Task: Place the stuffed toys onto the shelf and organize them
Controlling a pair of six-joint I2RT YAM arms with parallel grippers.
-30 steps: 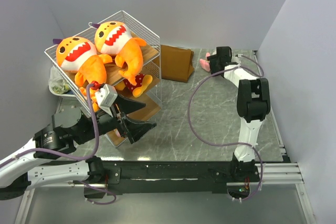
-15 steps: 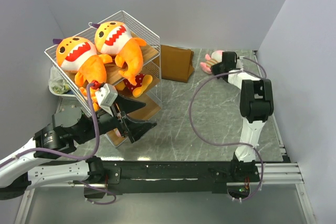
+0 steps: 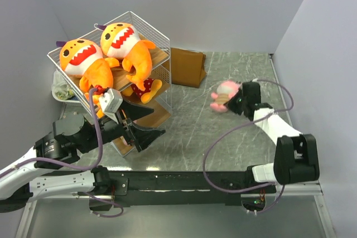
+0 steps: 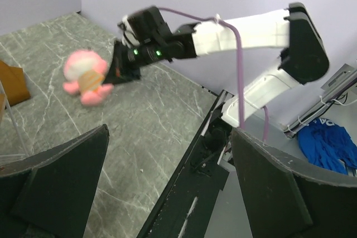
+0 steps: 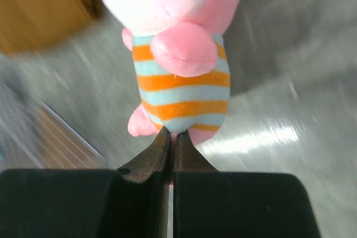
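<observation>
Two big plushes fill the top tier of the shelf (image 3: 160, 36), which stands at the far left corner of the counter (image 3: 223, 137): the left orange shark (image 3: 80, 62) and the right orange shark (image 3: 127, 45), touching side by side. A small red-dotted toy (image 3: 144, 86) sits on the tier below, under the right orange shark. The pink toy (image 5: 181, 90), dressed in orange and teal stripes, hangs in the air over the right half of the counter, about midway between its far and near edges. The right fingers (image 5: 152, 159) are pressed together, pinching the pink toy's lower end between the legs. The left fingers (image 4: 61, 185) stand spread wide with nothing between them, just off the shelf's near side. A brown folded bag (image 3: 187, 66) lies at the far edge, beside the shelf.
</observation>
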